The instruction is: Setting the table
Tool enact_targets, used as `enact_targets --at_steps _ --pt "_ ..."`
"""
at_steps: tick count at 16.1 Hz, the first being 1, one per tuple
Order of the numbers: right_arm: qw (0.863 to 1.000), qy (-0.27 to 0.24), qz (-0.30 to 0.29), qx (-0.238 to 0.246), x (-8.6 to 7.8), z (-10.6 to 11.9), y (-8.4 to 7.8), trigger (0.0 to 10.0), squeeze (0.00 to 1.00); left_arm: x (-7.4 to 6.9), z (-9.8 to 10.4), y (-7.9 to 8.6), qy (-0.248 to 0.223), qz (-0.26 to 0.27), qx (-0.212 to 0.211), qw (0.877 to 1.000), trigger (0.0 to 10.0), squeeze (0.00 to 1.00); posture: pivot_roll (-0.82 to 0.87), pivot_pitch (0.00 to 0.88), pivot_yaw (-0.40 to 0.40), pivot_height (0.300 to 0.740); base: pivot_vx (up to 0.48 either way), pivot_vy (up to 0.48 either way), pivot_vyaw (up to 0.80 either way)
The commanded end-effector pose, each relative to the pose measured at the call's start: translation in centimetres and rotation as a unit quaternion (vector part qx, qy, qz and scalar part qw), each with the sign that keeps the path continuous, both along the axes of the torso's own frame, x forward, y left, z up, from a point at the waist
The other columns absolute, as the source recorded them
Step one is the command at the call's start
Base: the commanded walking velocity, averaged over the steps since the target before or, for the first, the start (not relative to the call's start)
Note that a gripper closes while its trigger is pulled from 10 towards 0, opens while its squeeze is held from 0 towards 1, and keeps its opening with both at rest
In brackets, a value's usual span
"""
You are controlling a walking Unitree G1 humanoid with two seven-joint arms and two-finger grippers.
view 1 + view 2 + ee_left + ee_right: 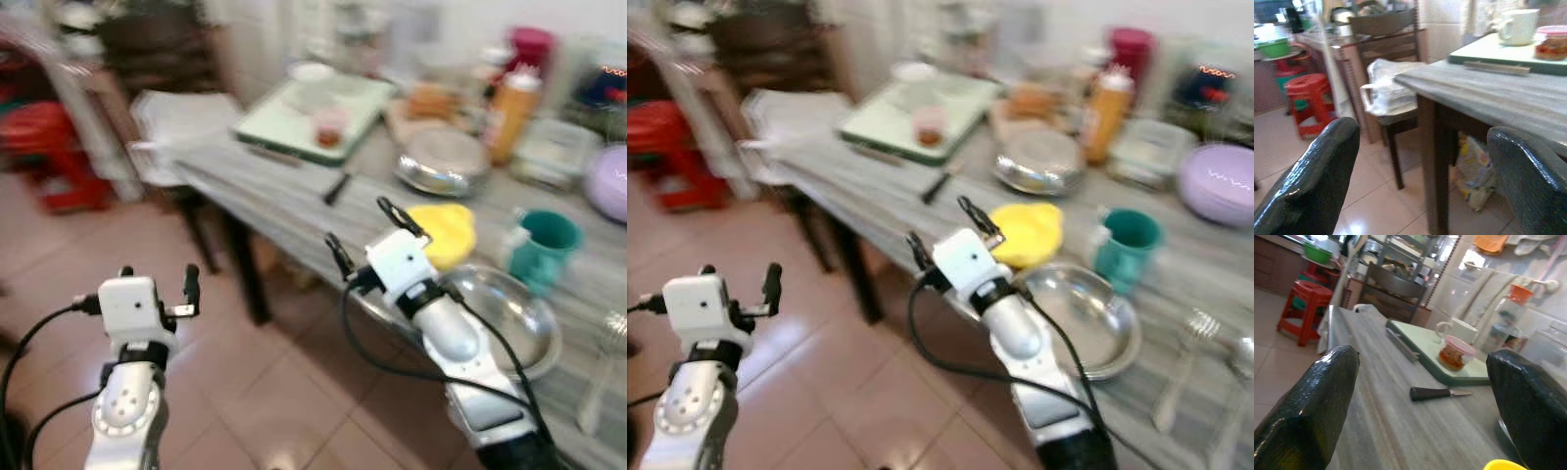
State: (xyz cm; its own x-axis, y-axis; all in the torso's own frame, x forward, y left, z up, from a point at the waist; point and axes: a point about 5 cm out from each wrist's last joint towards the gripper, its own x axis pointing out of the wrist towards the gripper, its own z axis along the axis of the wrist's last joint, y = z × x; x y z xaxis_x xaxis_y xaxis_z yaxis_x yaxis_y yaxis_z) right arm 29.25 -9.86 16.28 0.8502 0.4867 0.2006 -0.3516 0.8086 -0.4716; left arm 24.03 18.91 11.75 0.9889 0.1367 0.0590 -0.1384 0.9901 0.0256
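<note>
A grey wood-grain table [284,191] runs from the left back to the right front. On it lie a black-handled knife [336,188], a yellow bowl [446,231], a teal mug [545,245] and a wide metal bowl [509,313]. A fork [1178,370] lies at the right front. My right gripper [370,238] hangs open well above the table's near edge, beside the metal bowl, with nothing between its fingers. My left gripper [157,279] is open over the floor, left of the table.
A pale green tray [313,113] holds a white mug [1462,330] and a red-lidded jar [1454,352]. Further back stand a steel lidded dish [443,162], an orange bottle [511,113], a purple bowl [1220,181], a chair with a white bag [1388,93] and a red stool [54,147].
</note>
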Motion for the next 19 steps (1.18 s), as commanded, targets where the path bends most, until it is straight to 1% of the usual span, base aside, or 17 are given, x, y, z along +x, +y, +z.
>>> enact_targets --at_steps 1,5,10,15,19 --pt "1.000 0.000 0.003 0.006 -0.02 0.15 0.07 10.0 0.00 -0.05 -0.14 0.08 0.005 0.003 0.004 1.000 10.0 0.00 -0.01 0.073 0.035 0.740 0.000 0.000 0.80" --pt "1.000 0.002 0.009 0.007 -0.05 0.07 0.27 10.0 0.00 -0.02 -0.19 0.14 0.006 0.016 0.001 1.000 10.0 0.00 0.00 0.071 0.032 0.740 0.000 0.000 0.80" --pt "1.000 0.008 0.012 0.009 -0.04 -0.11 0.28 10.0 0.00 -0.14 -0.49 -0.17 0.011 0.016 -0.005 1.000 10.0 0.00 0.00 0.070 0.028 0.740 0.000 0.000 0.77" --pt "1.000 0.019 0.003 0.023 0.31 -0.23 0.13 10.0 0.00 0.01 -0.65 -0.64 0.014 0.015 -0.003 1.000 10.0 0.00 0.00 0.066 0.028 0.740 0.000 0.000 0.00" --pt "0.999 0.023 0.001 0.024 0.27 -0.40 0.16 10.0 0.00 0.04 -0.75 -0.65 0.017 0.016 -0.005 1.000 10.0 0.00 0.00 0.067 0.030 0.740 0.000 0.278 0.00"
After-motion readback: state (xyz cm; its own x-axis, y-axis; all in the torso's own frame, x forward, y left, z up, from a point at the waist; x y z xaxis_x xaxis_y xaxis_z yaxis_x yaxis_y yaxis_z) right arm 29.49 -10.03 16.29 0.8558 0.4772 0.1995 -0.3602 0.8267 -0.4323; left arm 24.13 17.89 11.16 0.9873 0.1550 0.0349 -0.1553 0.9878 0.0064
